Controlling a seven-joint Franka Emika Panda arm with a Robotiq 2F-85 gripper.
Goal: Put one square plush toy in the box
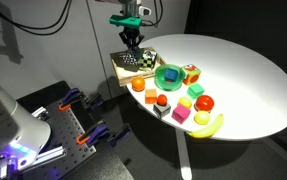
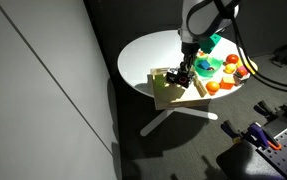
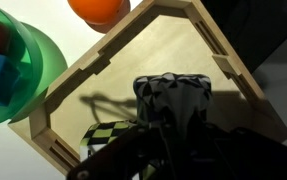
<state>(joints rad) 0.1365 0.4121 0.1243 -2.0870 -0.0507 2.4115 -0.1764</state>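
The square plush toy, black-and-white checkered, sits between my gripper's fingers, low over the floor of the light tan box. The gripper is opening. A checkered cube with yellow-green tints lies in the box beside it. In both exterior views the gripper points straight down into the box at the table's edge. My fingers hide the lower half of the toy.
A green bowl stands right beside the box. An orange toy fruit lies just past the box's corner. An orange-red cube, a red fruit, a banana and small blocks lie along the round white table.
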